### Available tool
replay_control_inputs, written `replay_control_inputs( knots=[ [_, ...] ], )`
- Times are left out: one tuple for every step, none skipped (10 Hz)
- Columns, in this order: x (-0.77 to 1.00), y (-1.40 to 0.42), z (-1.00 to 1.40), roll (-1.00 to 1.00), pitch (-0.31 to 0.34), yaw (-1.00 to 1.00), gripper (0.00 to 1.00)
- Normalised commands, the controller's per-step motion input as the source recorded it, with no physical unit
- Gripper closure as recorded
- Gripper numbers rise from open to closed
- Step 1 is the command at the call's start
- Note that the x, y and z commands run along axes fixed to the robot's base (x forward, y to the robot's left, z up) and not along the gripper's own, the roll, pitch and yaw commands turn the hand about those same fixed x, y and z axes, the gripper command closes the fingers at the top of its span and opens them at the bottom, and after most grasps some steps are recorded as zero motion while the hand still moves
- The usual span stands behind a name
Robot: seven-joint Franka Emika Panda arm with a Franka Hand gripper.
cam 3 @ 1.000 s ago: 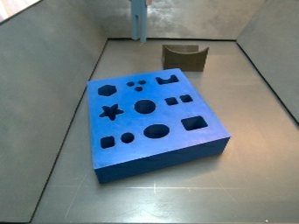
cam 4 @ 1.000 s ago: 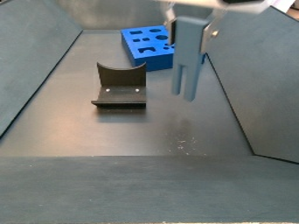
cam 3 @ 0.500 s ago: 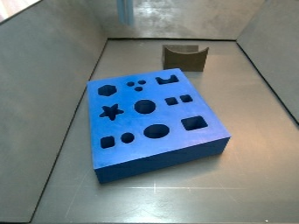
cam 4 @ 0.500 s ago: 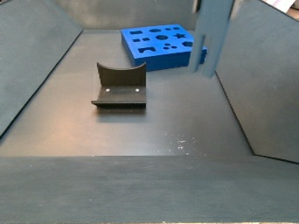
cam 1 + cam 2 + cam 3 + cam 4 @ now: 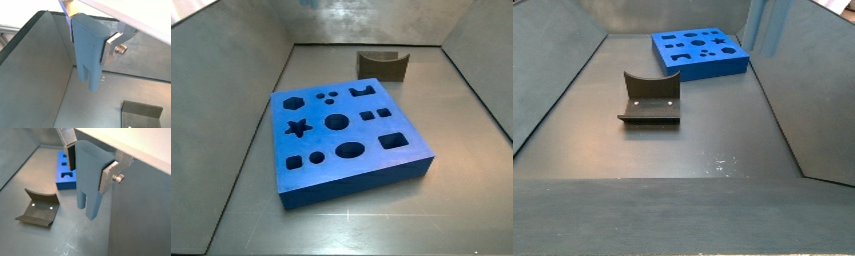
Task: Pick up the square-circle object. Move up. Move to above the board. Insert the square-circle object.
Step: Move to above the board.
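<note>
Grey walled floor; the gripper [image 5: 87, 168] hangs high beside the board [image 5: 65, 176], fingers [image 5: 110, 172] pinching the block [image 5: 89, 180]. Next, I judge: carry it above the board.

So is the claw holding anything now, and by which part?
Yes: the claw grips the square-circle object by its upper end, pegs hanging down.
</note>
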Motion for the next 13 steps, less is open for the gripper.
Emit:
replay_control_inputs(
  knots=[
    [0.22, -1.0, 0.13, 0.05, 0.14, 1.0, 1.0],
    [0.22, -1.0, 0.13, 0.06, 0.149, 1.0, 1.0],
    [0.23, -1.0, 0.14, 0.02, 0.169, 1.0, 1.0],
    [0.23, -1.0, 0.13, 0.02, 0.181, 1.0, 1.0],
    [0.24, -1.0, 0.14, 0.04, 0.22, 0.95, 1.0],
    [0.25, -1.0, 0.14, 0.02, 0.206, 0.69, 1.0],
    [0.26, -1.0, 0.14, 0.03, 0.17, 0.39, 1.0],
    [0.27, -1.0, 0.14, 0.03, 0.149, 0.28, 1.0],
    [0.28, -1.0, 0.14, 0.02, 0.121, 0.14, 1.0],
    [0.28, -1.0, 0.15, 0.02, 0.118, 0.08, 1.0],
    [0.3, -1.0, 0.15, 0.03, 0.125, 0.04, 1.0],
    [0.32, -1.0, 0.15, 0.02, 0.125, 0.03, 1.0],
    [0.35, -1.0, 0.16, 0.03, 0.135, 0.02, 1.0]
  ],
)
